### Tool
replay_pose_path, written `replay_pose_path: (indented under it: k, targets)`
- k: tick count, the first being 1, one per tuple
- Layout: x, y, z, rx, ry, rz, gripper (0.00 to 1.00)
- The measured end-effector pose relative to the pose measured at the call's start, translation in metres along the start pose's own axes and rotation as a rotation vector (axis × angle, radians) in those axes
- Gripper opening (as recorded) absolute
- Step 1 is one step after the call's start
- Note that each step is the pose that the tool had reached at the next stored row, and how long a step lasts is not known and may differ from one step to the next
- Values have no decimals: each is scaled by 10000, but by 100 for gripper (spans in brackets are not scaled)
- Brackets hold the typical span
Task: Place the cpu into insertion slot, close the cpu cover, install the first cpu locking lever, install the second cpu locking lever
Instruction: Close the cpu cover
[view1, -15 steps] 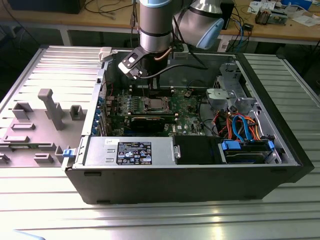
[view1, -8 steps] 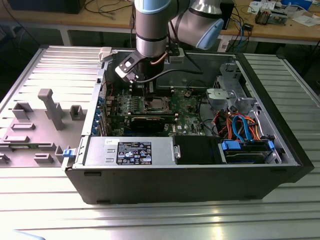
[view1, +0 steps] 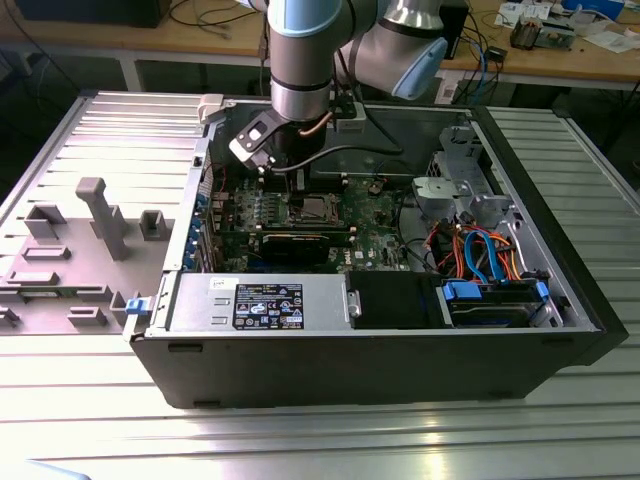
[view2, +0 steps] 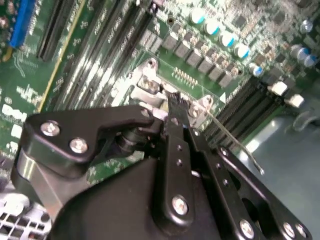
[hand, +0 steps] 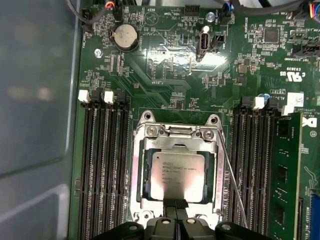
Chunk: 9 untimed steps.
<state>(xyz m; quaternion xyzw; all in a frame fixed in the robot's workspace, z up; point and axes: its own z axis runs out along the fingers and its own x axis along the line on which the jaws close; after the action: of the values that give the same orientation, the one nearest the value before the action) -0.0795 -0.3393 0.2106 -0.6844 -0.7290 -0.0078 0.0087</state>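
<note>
Gripper (hand: 175, 205) fingers are closest, pinched together with nothing between them, tips down at the near edge of the cpu cover (hand: 177, 144). Just past the tips, the cpu (hand: 178, 175) sits flat in the insertion slot (hand: 135, 165), cover lying around it. Beside the gripper, a thin wire locking lever (hand: 231, 175) stands free. I'd guess it's stiff, springy steel, so push near its end, never on the fragile chip.

- A robotics lab or electronics workshop.
- An industrial robot arm (view1: 300, 60) reaches into an opened computer case (view1: 370, 375) lying on a ribbed metal bench (view1: 300, 440).
- Grey moulded holders (view1: 100, 215) sit at the exterior view's left.
- Wooden benches (view1: 200, 42) along the top edge carry loose cables (view1: 205, 15).
</note>
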Motion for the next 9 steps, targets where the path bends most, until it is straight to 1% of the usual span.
replay_pose_path:
  k: [2, 3, 4, 6, 7, 9]
  targets:
    - [-1, 10, -2, -1, 1, -2, 11]
    - [-2, 29, -2, 1, 0, 0, 11]
    - [-4, 66, 0, 0, 1, 3, 11]
    - [-11, 171, 2, 0, 1, 2, 11]
    - [-13, 211, 3, -1, 1, 2, 11]
    - [-15, 221, 4, -1, 1, 3, 11]
